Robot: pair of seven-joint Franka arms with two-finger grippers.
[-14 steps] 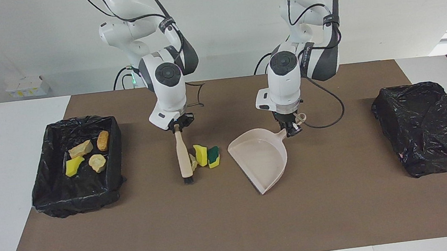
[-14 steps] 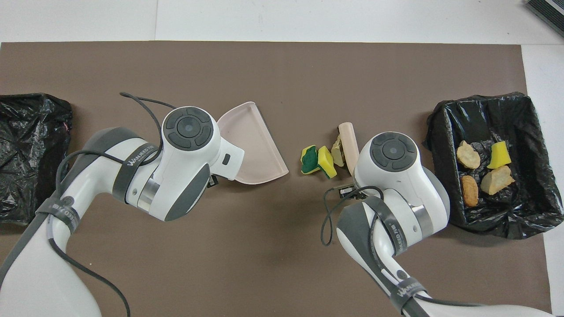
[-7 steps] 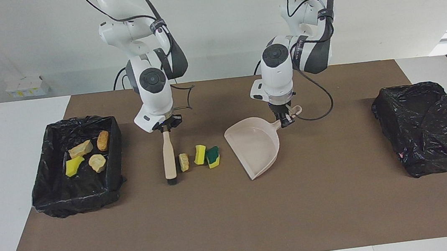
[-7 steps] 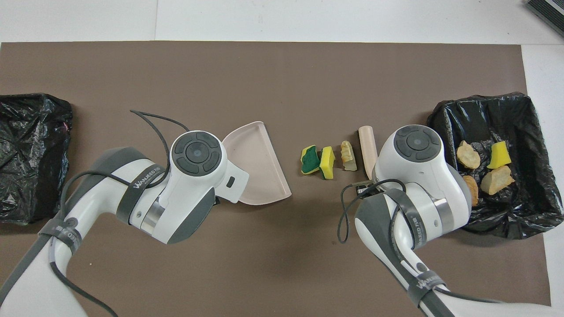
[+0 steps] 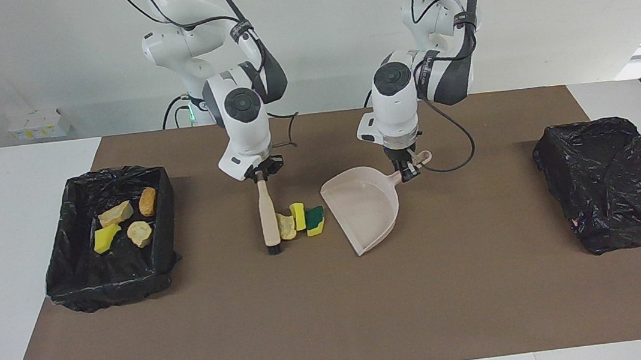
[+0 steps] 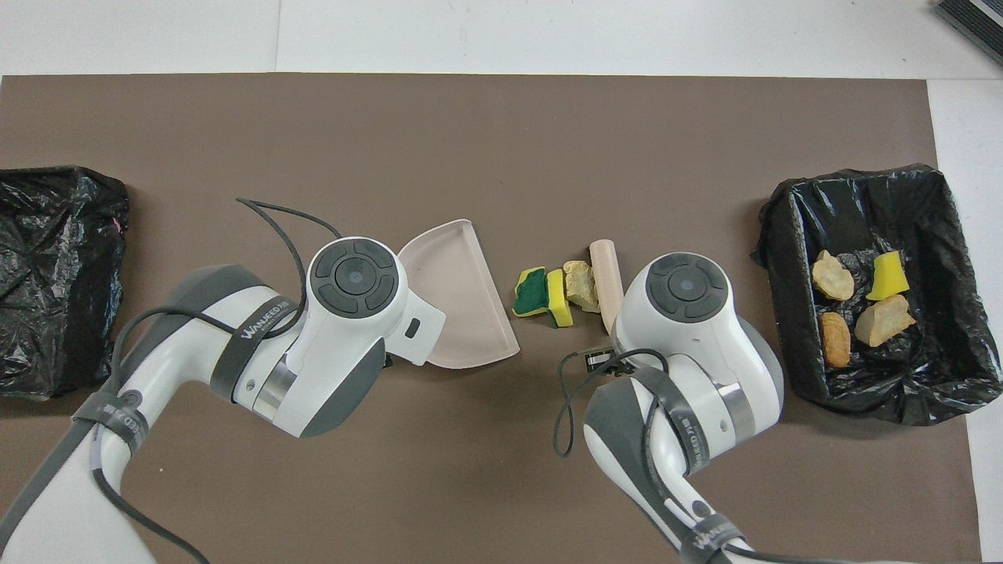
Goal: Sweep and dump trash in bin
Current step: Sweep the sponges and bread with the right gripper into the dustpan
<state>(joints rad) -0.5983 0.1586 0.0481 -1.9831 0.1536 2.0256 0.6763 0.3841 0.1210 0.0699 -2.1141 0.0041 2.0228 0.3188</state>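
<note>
My right gripper point(image 5: 260, 173) is shut on the handle of the beige brush point(image 5: 268, 216), whose black bristles rest on the mat. Three bits of trash lie in a row against the brush: a tan chunk point(image 5: 286, 226), a yellow sponge piece point(image 5: 298, 216) and a green-backed sponge point(image 5: 315, 220). They also show in the overhead view point(image 6: 556, 288), next to the brush point(image 6: 605, 270). My left gripper point(image 5: 410, 168) is shut on the handle of the beige dustpan point(image 5: 366, 208), whose mouth faces the trash a short gap away. The wrists hide both grippers in the overhead view.
A black-lined bin point(image 5: 167, 234) at the right arm's end holds several trash bits point(image 5: 139, 232); it also shows in the overhead view point(image 6: 878, 376). A second black-lined bin point(image 5: 616, 182) stands at the left arm's end. Brown mat point(image 5: 335, 311) covers the table.
My right gripper swept the brush toward the dustpan, pushing the three bits together and closer to its mouth. The dustpan has barely moved in the last half second.
</note>
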